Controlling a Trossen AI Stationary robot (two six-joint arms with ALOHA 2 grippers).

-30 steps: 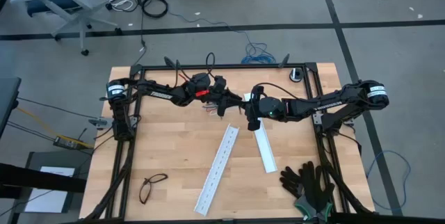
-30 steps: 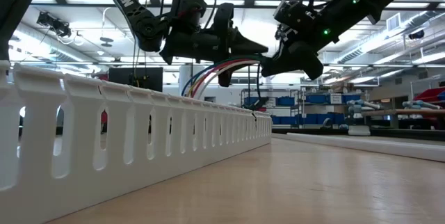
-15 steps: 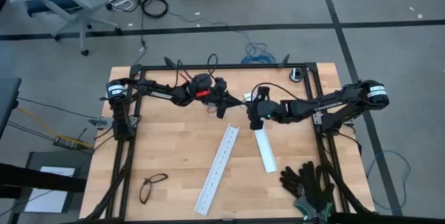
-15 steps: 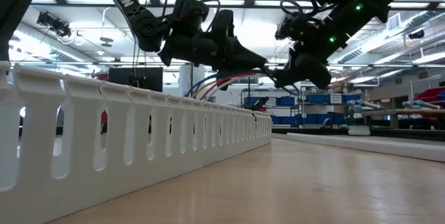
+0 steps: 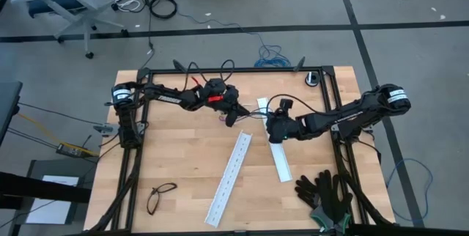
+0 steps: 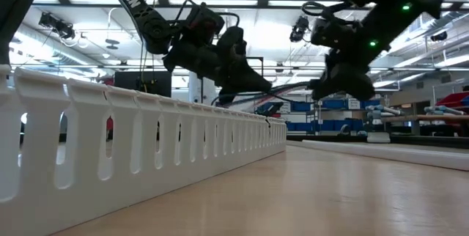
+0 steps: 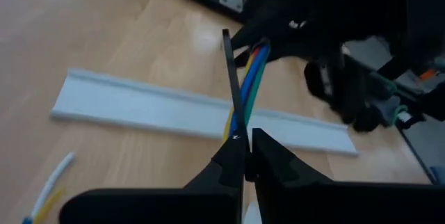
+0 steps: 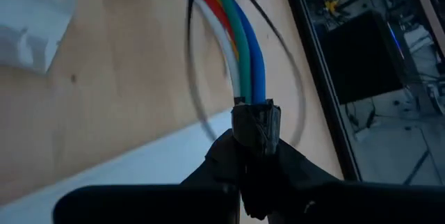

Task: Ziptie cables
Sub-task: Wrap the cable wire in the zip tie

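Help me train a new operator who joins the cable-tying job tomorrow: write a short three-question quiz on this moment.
1. True or false: the right gripper is closed on the dark-wrapped end of the cables.
2. Which thing lies on the right arm's side of the table? A: eyeglasses. B: black gloves. C: a mug.
3. In a few words: what thin thing does the left gripper pinch, standing beside the cables?

Key
1. True.
2. B.
3. A thin black strip, probably the zip tie.
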